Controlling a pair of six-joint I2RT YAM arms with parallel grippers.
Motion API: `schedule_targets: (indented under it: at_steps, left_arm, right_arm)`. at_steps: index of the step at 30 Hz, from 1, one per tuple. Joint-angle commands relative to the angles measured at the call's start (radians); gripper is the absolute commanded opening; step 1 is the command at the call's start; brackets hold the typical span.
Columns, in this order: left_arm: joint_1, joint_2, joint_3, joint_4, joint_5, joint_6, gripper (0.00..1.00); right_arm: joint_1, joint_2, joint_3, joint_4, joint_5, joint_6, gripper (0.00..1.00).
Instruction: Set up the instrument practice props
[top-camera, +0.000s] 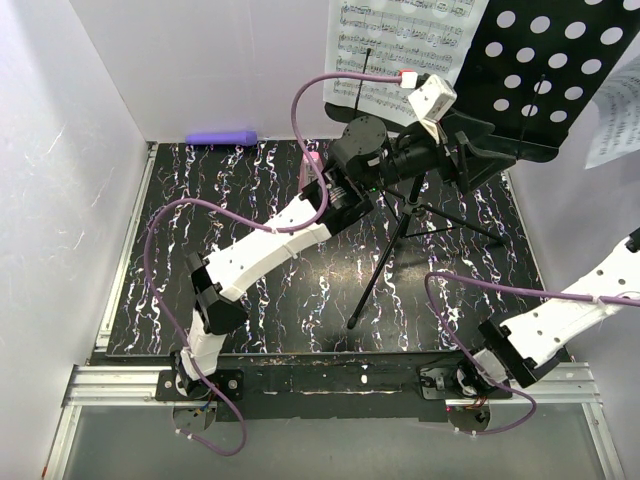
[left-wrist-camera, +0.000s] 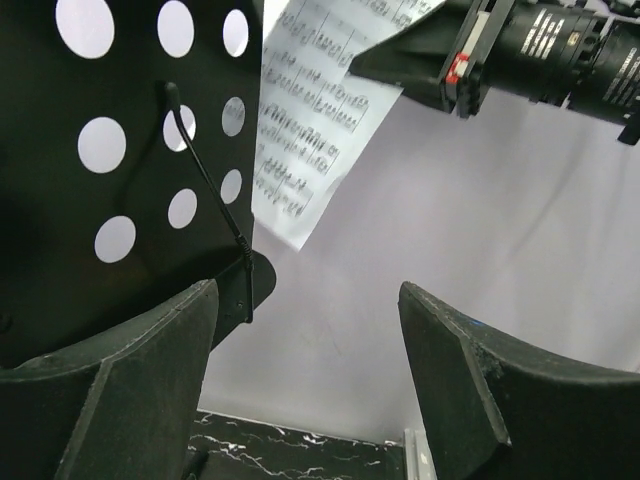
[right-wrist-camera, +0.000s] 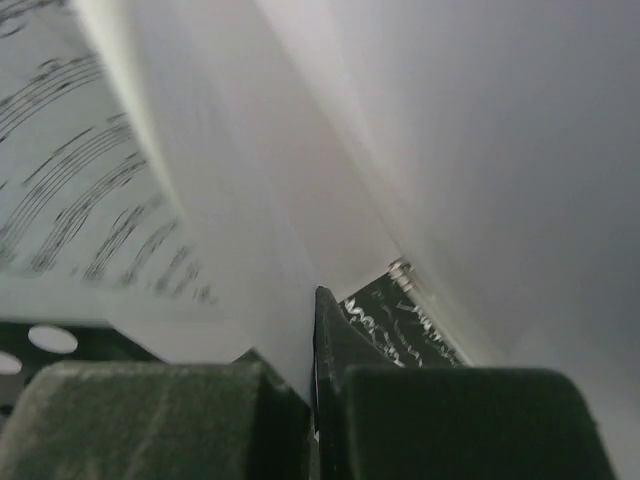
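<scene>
Nearest the overhead camera rises the black folding tripod music stand (top-camera: 520, 135), with its perforated desk high and its legs planted on the black, white-veined tabletop (top-camera: 240, 190).
- The first sheet-music page (top-camera: 400, 45), white and printed, lies against the left part of the desk and overhangs the desk's left edge.
- The second sheet-music page (top-camera: 620, 115), also white and printed, hangs clear of the stand, just beyond the desk's right edge.
- The small pink metronome (top-camera: 312, 160) sits on the tabletop left of the stand's legs, mostly hidden behind the left arm (top-camera: 270, 245).
- A purple cylinder (top-camera: 222, 137) lies well to the left of the stand, at the far wall.
- The left gripper (top-camera: 475, 150) is raised to the desk's lower lip.
- The right arm (top-camera: 560, 320) leaves the frame to the right of the stand, so its gripper is out of sight here.

Left wrist view:
- The left gripper (left-wrist-camera: 305, 380) is spread wide, with nothing between its fingers (left-wrist-camera: 130, 390).
- One finger lies in front of the music stand (left-wrist-camera: 60, 260) at the desk's lower edge. Contact cannot be confirmed.
- The first sheet-music page (left-wrist-camera: 310, 120) shows past the desk's edge and through the desk's holes.

Right wrist view:
- The right gripper (right-wrist-camera: 315, 390) is clamped, finger against finger.
- The second sheet-music page (right-wrist-camera: 220, 230) runs down into the seam between the fingers and is pinched there.
</scene>
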Motion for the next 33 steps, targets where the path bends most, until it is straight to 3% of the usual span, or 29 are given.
schedule_targets:
  at_steps: [1, 6, 12, 19, 26, 33]
  left_arm:
    - [-0.011, 0.02, 0.056, 0.032, -0.05, 0.038, 0.7]
    - [-0.023, 0.046, 0.088, 0.026, -0.109, 0.059, 0.67]
    - [-0.033, 0.051, 0.088, 0.033, -0.145, 0.079, 0.67]
    - [-0.036, 0.031, 0.059, 0.044, -0.134, 0.087, 0.66]
    - [-0.036, -0.11, -0.143, 0.119, -0.128, 0.115, 0.66]
    - [-0.036, -0.339, -0.465, 0.207, -0.177, 0.179, 0.68]
  right_arm:
    - [-0.012, -0.091, -0.07, 0.15, -0.234, 0.067, 0.01]
    - [-0.041, -0.182, -0.176, 0.216, -0.335, 0.03, 0.01]
    - [-0.119, -0.283, -0.256, 0.214, -0.322, -0.054, 0.01]
    - [-0.152, -0.406, -0.252, 0.228, -0.349, -0.137, 0.01]
    - [-0.15, -0.538, -0.252, 0.211, -0.415, -0.201, 0.01]
    - [-0.121, -0.584, -0.226, 0.268, -0.519, -0.082, 0.01]
